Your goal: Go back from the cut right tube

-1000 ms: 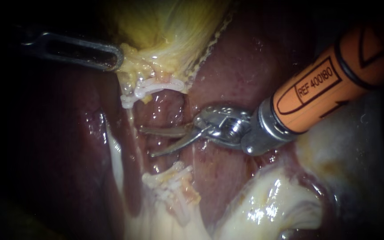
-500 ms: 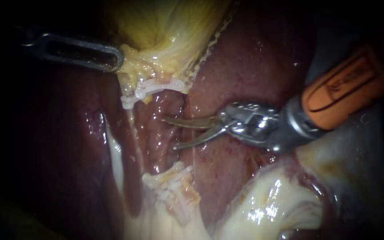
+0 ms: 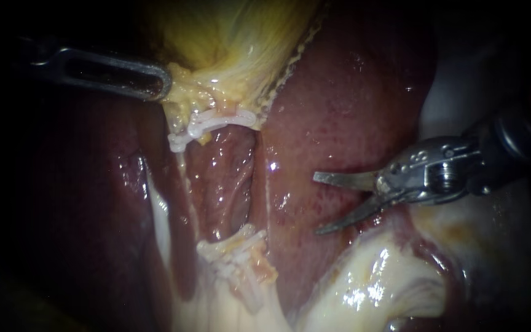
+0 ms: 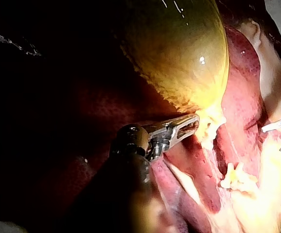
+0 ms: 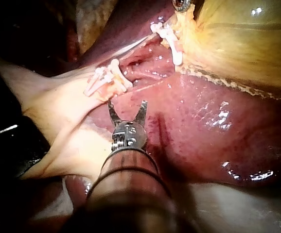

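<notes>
The liver fills the field with the gallbladder above it, its neck clamped in the jaws of the left instrument, which should simply hold its tension. The right instrument hangs over the liver, blades apart and empty. It is best drawn straight along its shaft, with the tips kept off the surface. The cut right tube lies well apart from those blades, its two ends parted, with clips on each. Nothing there wants touching.

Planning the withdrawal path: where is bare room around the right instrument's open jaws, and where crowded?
Free: bare liver between the right instrument and the clips. Crowded: upper clips beside the left instrument and gallbladder; lower clips.
</notes>
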Motion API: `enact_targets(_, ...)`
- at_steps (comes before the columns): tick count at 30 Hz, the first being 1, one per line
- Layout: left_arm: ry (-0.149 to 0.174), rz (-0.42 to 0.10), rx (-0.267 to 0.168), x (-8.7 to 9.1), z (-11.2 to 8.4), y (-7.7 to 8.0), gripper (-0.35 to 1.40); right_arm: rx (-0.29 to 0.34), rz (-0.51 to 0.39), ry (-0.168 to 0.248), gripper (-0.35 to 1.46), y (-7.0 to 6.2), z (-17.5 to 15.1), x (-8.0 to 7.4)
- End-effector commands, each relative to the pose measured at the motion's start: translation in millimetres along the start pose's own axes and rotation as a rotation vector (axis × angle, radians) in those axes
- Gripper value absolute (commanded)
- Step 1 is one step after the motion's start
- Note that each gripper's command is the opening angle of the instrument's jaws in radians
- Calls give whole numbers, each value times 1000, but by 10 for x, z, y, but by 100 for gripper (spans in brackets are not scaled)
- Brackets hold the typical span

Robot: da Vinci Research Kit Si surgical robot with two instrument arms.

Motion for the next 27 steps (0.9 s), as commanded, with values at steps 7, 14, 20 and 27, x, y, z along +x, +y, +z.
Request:
enact_targets(7,1,1,2,2,2,-2,-35,-33,0,-22,143,6,-10,-3)
enact_targets(14,3,7,15,12,15,-3,-35,-44,6,-26,143,9,-15,-1)
enact_targets(20,25,18,26,27,41,-6,-35,-44,7,-26,143,10,-15,-2)
enact_targets(27,34,28,32,30,55,-8,-35,-44,7,-26,143,10,-15,-3)
